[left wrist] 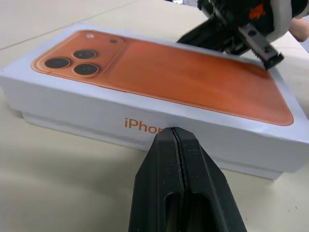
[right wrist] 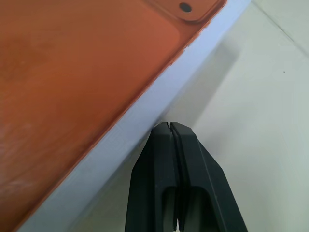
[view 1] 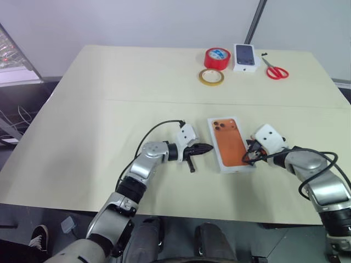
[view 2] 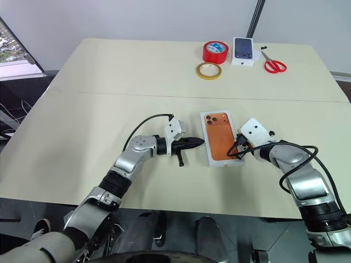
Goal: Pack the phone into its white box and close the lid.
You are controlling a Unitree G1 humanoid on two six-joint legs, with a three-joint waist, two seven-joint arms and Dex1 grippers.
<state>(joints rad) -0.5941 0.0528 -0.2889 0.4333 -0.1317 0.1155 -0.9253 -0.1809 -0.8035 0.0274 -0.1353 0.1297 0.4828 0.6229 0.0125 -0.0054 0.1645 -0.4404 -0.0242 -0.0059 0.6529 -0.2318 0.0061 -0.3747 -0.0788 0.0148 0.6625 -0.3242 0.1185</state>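
Note:
The lid, white with an orange phone pictured on top, sits down over the white box, whose lower edge shows just under it. The phone itself is hidden. My left gripper is shut and points at the lid's left long side, its tip right at the printed side wall. On the opposite side my right gripper is also shut, and its tip rests against the lid's right long edge near the middle. Neither gripper holds anything.
At the far end of the table lie a red tape roll, a yellowish tape ring, a small white box picturing a dark phone and red scissors. The table's front edge runs close behind my arms.

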